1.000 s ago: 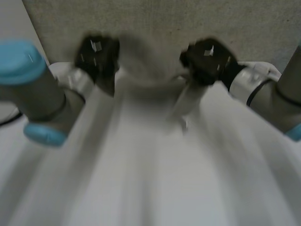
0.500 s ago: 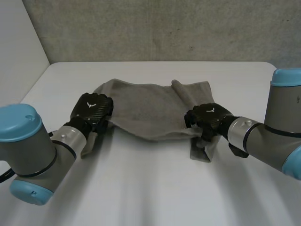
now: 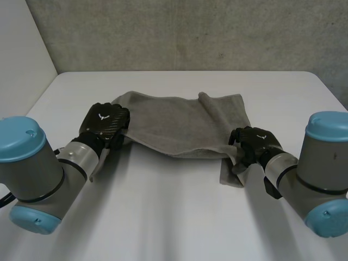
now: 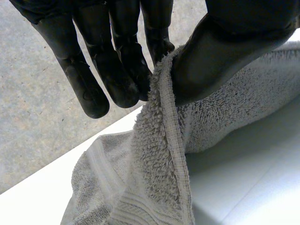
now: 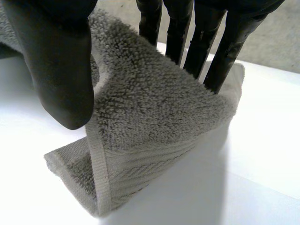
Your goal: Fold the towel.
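**Towel.** The grey towel (image 3: 179, 122) lies spread across the middle of the white table (image 3: 163, 217). Its far edge lies flat. Its near edge is lifted at both ends and sags to the table between them. A raised crease crosses the towel's right part.

**Left hand.** The left hand (image 3: 103, 124) sits at the towel's near left corner, back of the hand upward. Its arm reaches in from the near left of the towel at a low slant. In the left wrist view the thumb (image 4: 220, 51) presses the towel's hemmed edge against the fingers (image 4: 117, 70), which are nearly straight and point downward — a pinch grip on the cloth. The towel hangs from this pinch and trails down to the table.

**Right hand.** The right hand (image 3: 254, 142) sits at the towel's near right corner, back of the hand upward. Its arm comes in from the near right of the towel. In the right wrist view the thumb (image 5: 56, 70) bears on one face of the cloth and the fingers (image 5: 206, 42) stand behind the other face — the corner is clamped between them. Below the grip the corner doubles back on itself, and its hemmed end rests on the table.
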